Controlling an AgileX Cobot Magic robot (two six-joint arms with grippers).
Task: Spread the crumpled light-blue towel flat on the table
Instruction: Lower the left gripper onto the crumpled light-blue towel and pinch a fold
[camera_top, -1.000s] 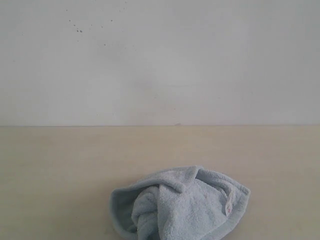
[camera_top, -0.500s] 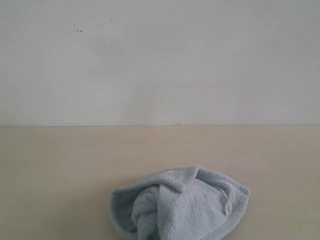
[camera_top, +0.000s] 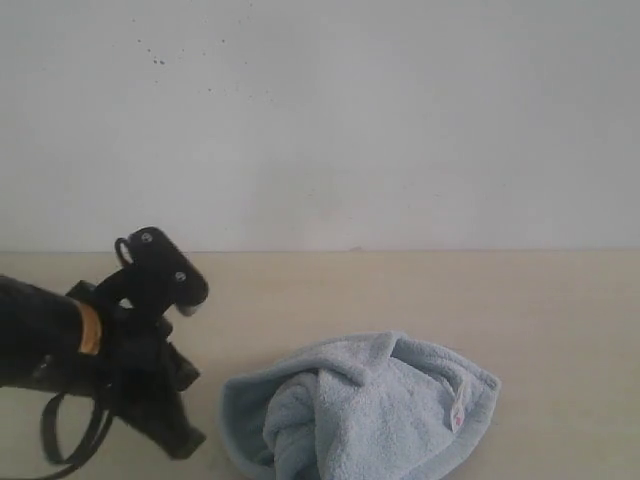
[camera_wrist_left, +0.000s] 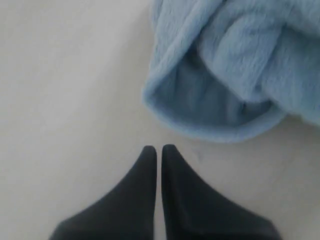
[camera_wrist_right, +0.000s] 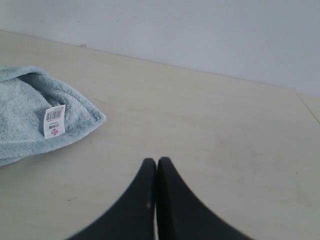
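This looks like a robot test bench in a lab: a wide, plain beige table (camera_top: 540, 300) butts against a white wall (camera_top: 400, 120) flecked with small dark specks, and a black robot arm (camera_top: 35, 335) with dangling cable reaches over the tabletop.

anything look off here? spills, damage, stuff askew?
Nothing spilled or damaged. Only the towel is untidy: bunched in a heap on the table, folded over itself, white tag showing. The left gripper sits near its hem, jaws shut, not touching; the right gripper is also shut, apart from it.
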